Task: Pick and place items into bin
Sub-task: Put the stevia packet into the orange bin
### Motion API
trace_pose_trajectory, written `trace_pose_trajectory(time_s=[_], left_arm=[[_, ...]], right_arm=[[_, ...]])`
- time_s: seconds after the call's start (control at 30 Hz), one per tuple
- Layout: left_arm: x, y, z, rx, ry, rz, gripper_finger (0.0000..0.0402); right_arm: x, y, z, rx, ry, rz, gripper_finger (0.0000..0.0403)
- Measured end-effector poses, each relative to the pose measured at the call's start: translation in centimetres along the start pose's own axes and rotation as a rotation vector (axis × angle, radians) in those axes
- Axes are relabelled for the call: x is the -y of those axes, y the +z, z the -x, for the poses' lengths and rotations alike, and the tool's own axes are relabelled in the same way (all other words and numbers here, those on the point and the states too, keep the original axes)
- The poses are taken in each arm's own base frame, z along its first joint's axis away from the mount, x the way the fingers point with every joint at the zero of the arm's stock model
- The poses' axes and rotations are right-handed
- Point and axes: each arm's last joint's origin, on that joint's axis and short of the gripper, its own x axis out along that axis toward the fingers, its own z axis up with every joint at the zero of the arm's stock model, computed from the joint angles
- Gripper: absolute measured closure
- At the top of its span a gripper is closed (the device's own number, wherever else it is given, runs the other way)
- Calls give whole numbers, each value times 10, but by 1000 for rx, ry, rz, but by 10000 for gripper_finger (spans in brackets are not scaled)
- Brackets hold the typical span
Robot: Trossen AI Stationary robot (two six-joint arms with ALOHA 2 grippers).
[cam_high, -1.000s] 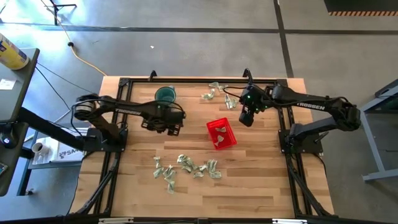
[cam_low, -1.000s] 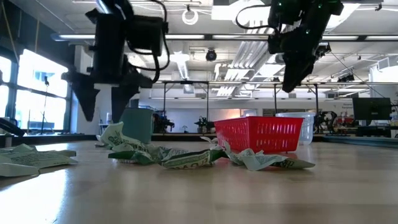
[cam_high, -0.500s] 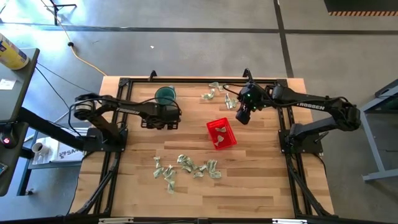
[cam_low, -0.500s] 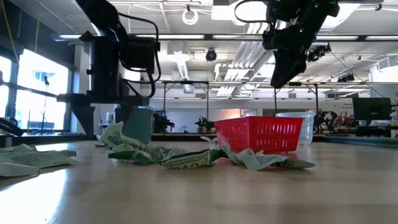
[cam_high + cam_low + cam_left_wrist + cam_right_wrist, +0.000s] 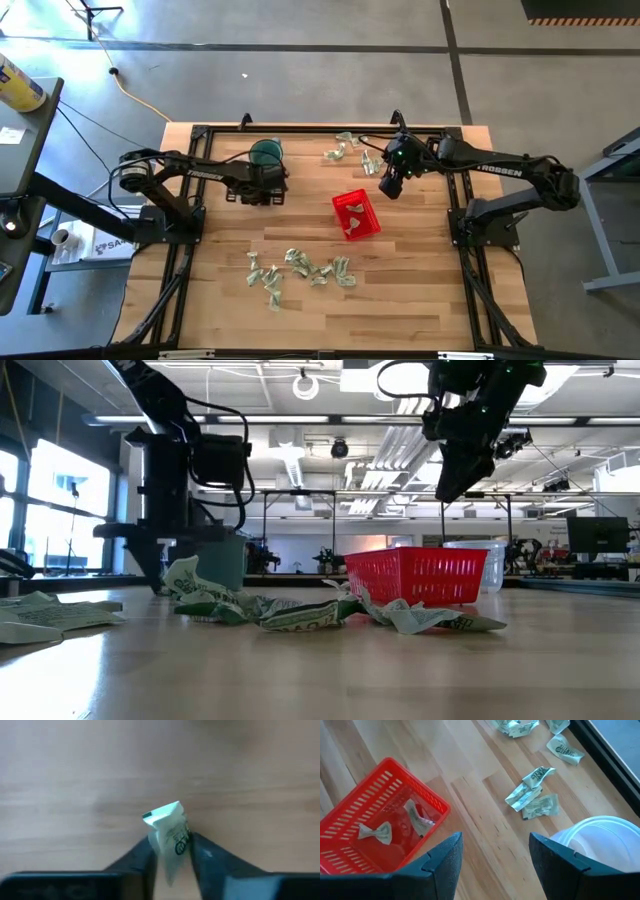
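So your left gripper [image 5: 171, 854] is pinching a wrapper [image 5: 169, 832] down on the table near the green cup [image 5: 266, 152], lift straight before swinging to the red basket [image 5: 356, 213]; right gripper [image 5: 492, 855] hangs open nearby.

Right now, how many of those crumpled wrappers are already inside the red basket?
2: both lie on the red basket floor, one wrapper toward one end, the other nearer the middle. More may be hidden behind its walls.
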Motion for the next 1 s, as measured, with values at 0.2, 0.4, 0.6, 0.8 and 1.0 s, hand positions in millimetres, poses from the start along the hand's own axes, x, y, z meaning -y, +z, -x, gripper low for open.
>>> trace_pose_trajectory(time_s=[0.2, 0.4, 0.6, 0.8, 1.0], left_arm=[[10, 3, 1, 40, -87, -44, 380], [63, -1, 31, 184, -543, -365, 361], [108, -1, 72, 431, -932, -540, 379], [141, 22, 59, 320, -1007, -617, 370], [186, 17, 46, 147, -948, -778, 359]], right_arm=[[0, 0, 5, 24, -6, 26, 183], [4, -4, 28, 97, -51, 18, 183], [13, -16, 51, 112, -104, -1, 183], [17, -27, 55, 25, -106, 23, 183], [15, -27, 51, -5, -64, 102, 183]])
